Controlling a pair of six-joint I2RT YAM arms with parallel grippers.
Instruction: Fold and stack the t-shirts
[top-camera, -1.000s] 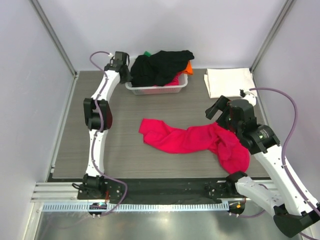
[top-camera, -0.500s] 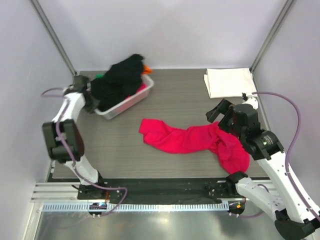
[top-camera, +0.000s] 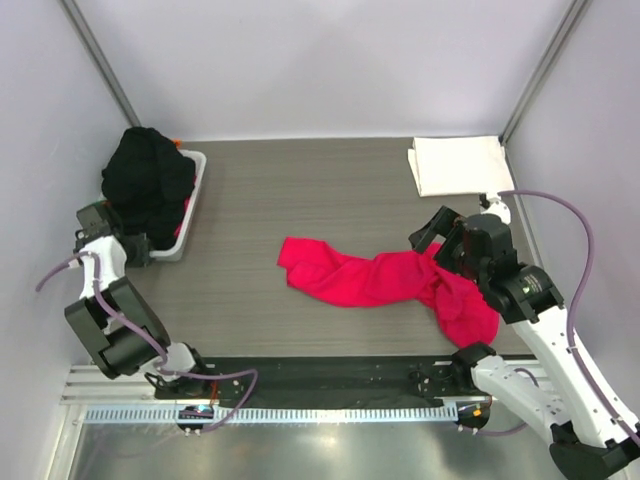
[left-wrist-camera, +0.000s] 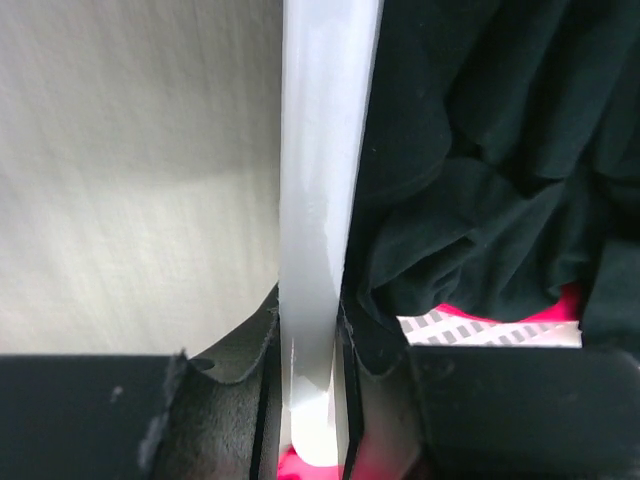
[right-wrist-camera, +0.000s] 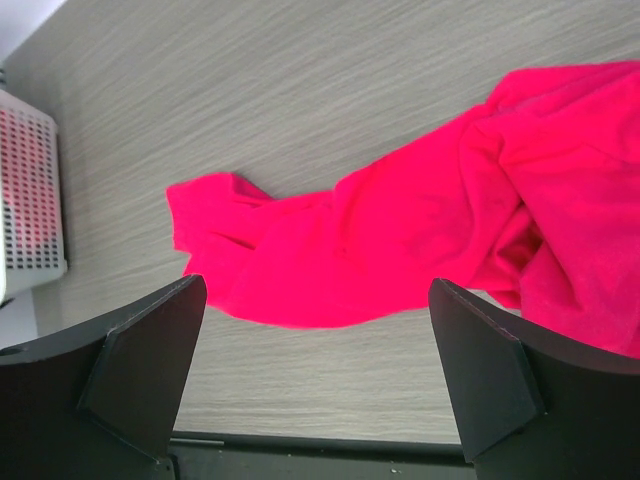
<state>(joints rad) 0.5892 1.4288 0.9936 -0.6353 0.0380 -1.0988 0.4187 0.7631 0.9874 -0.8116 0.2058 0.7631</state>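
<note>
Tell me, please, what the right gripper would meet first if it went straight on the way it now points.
Probably the crumpled pinkish-red cloth t-shirt, which fills the view between the fingers of the open right gripper; how far off it lies is unclear.

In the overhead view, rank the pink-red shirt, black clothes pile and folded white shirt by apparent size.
1. pink-red shirt
2. black clothes pile, narrowly
3. folded white shirt; these last two look close.

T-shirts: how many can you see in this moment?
3 clearly: a pinkish-red shirt crumpled at centre, a white shirt folded at the far right, a black shirt heaped in the basket. Others may lie hidden under it.
</note>
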